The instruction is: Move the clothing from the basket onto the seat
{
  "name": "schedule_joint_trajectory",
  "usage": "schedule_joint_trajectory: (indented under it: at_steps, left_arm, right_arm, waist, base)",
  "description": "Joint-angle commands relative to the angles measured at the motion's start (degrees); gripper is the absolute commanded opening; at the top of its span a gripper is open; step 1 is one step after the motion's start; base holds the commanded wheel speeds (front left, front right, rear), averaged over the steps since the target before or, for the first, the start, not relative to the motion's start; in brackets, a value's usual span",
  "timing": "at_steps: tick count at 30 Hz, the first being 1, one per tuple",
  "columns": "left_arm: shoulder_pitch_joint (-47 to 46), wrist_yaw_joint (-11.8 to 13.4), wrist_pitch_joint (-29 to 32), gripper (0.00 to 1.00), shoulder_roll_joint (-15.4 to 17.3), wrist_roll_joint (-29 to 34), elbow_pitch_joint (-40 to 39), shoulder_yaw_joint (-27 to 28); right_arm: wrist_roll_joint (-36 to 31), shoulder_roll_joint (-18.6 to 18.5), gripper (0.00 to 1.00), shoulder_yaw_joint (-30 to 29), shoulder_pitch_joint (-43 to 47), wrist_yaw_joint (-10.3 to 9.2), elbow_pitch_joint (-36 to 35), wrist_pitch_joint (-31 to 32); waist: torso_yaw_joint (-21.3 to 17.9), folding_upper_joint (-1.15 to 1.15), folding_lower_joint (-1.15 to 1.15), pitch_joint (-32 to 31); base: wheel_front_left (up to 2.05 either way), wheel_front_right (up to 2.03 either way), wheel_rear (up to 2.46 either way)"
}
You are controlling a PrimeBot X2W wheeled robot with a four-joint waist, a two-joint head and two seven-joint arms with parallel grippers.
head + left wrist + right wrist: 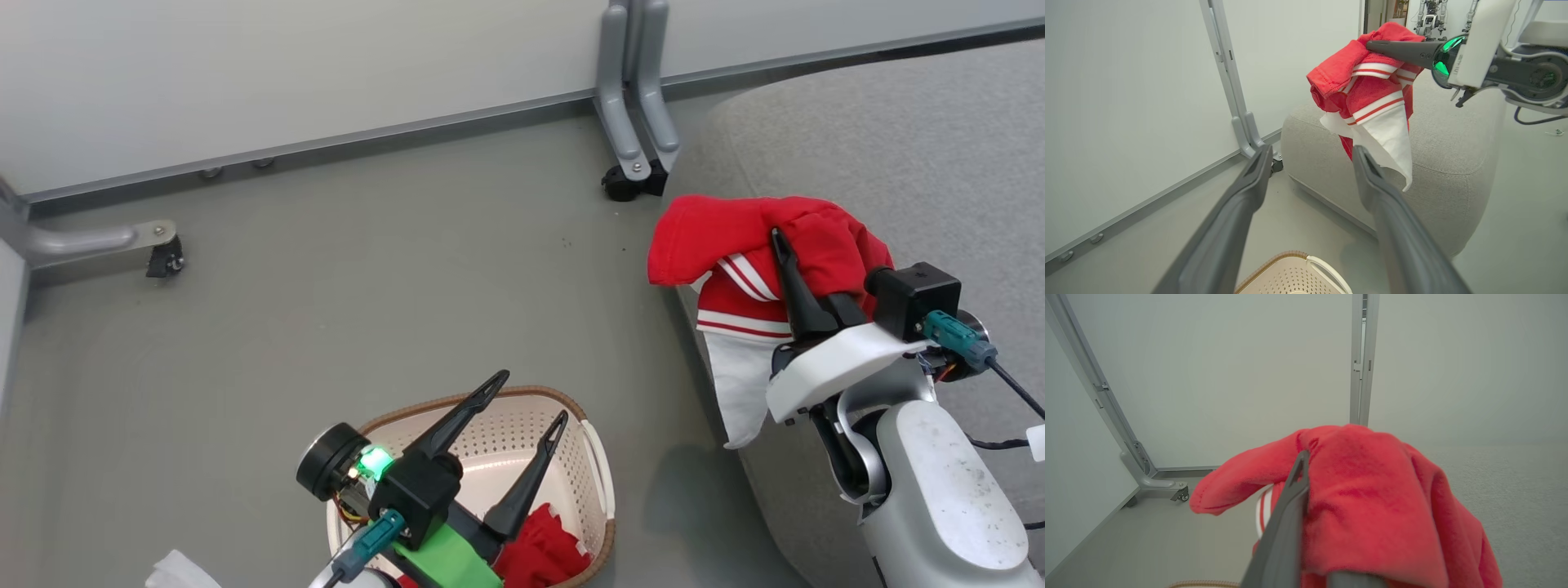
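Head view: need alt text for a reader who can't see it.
The right gripper holds a red garment with white stripes aloft at the edge of the grey seat. Lower in frame, the left gripper hangs open over the basket, where a second red garment lies.

Red white-striped clothing [735, 229], cream perforated basket [589, 457], grey seat [898, 139]

**Inspector:** Any readable text, labels, brands or numbers to record?

**Assistant:** None legible. In the left wrist view, small dark lettering stands on the white wrist housing [1478, 49], beside the green light. It is too small to read.
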Motion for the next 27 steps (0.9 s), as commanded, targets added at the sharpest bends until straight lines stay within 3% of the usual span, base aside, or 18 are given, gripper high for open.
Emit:
schedule_joint_trajectory:
  at_steps: [1,16,27]
  left_arm:
    - [0.45,-0.31,0.24,1.00,0.49,-0.25,0.48,-0.34]
    - [-1.05,0.18,1.78,1.00,3.06,-0.55,-0.63,-0.70]
    - [-5.30,0.57,4.22,1.00,5.18,1.08,-5.06,0.09]
  right_arm:
    - [-0.40,-0.28,0.00,-0.72,0.57,0.00,-0.53,0.19]
    - [-0.07,0.57,0.00,-4.85,-0.72,0.00,-1.76,-0.66]
    - [4.20,0.12,0.00,-10.60,-9.24,0.00,1.68,-4.69]
  waist:
    - [-3.58,0.00,0.00,1.22]
    - [-15.32,0.00,0.00,6.04]
    - [-17.63,0.00,0.00,14.49]
  base:
    - [0.00,0.00,0.00]
    - [0.00,0.00,0.00]
    - [0.00,0.00,0.00]
